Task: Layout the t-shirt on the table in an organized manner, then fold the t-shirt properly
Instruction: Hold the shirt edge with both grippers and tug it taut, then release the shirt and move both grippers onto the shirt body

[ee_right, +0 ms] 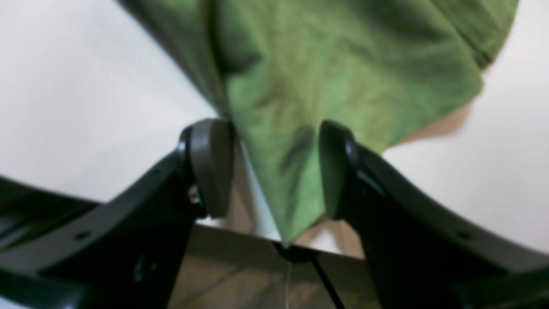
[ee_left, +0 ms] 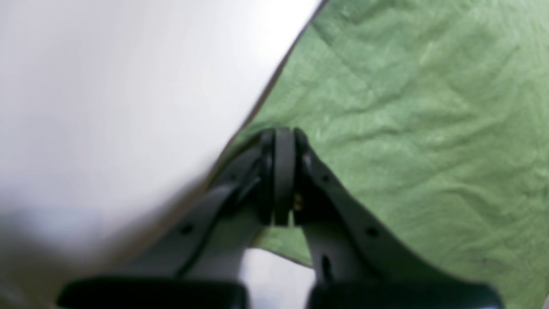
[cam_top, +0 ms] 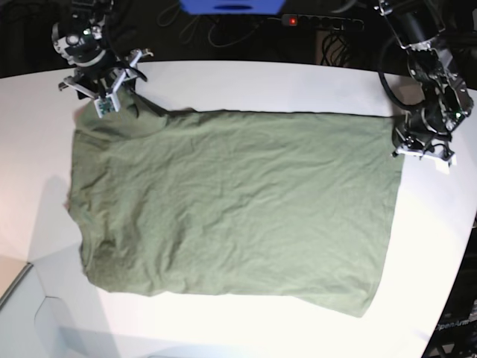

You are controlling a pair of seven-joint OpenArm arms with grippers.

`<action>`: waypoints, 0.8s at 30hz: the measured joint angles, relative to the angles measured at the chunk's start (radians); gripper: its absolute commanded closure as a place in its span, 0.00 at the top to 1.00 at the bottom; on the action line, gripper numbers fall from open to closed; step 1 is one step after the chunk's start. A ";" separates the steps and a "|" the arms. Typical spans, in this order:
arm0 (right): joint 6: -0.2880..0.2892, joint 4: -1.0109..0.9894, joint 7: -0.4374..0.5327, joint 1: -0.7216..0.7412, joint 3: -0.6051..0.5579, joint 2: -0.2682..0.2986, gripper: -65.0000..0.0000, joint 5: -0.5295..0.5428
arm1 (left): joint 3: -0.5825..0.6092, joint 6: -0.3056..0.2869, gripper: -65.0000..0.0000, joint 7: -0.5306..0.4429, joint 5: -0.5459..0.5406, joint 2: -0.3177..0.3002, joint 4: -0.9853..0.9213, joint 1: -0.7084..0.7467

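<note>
White table (cam_top: 246, 82) bears one t-shirt (cam_top: 231, 201); left hand (ee_left: 281, 141) clamps it, right hand (ee_right: 274, 167) apart.

One t-shirt (cam_top: 231, 201), one table (cam_top: 246, 82), two arms; one blue box (cam_top: 231, 6)

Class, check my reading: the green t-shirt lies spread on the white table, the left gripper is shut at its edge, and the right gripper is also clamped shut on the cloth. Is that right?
Not quite. The right gripper is open: the right wrist view shows its jaws standing apart, a point of the t-shirt loose between them. The rest holds: the shirt lies spread on the table, and the left gripper is shut at its edge.
</note>
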 measured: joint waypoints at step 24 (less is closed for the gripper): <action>0.028 0.140 -0.038 -0.036 -0.109 0.141 0.00 -0.080 | -0.002 0.000 0.00 0.002 0.001 -0.005 0.000 0.000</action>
